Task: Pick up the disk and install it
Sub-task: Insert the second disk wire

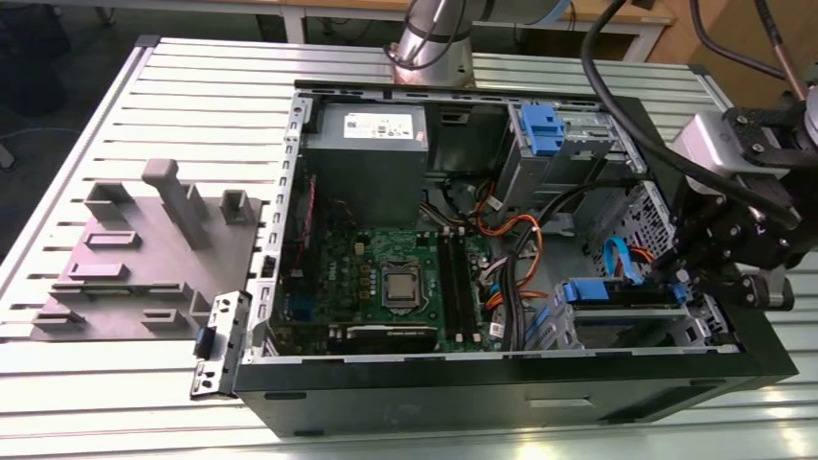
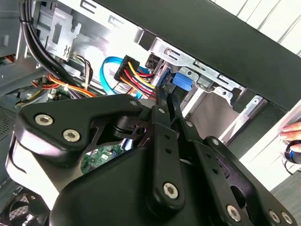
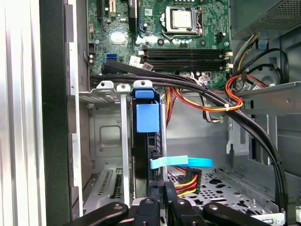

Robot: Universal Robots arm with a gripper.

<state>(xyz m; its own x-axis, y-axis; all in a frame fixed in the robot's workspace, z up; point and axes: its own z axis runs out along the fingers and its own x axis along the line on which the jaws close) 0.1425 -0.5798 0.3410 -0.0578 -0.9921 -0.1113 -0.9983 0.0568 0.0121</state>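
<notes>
The disk (image 1: 599, 291), framed by its blue plastic carrier, stands on edge in the lower drive cage (image 1: 626, 321) at the exterior view's right end of the open computer case (image 1: 511, 379). My gripper (image 1: 679, 281) reaches into the case from that side, its black fingers closed on the near end of the disk. In the first wrist view the disk's blue tab (image 3: 146, 117) is at the far end of the slot and my gripper (image 3: 160, 194) clamps the dark near edge. In the second wrist view my gripper (image 2: 165, 93) pinches the blue carrier (image 2: 181, 82).
A black cable bundle (image 3: 197, 87) and orange-red wires (image 3: 230, 96) cross just above the cage. A blue flat cable (image 3: 181, 162) lies beside the disk. The motherboard (image 1: 383, 278), power-supply box (image 1: 371, 129) and upper blue bay (image 1: 543, 129) fill the case. A grey fixture plate (image 1: 141, 259) lies outside it. A person's hand (image 2: 294, 136) shows beyond the case.
</notes>
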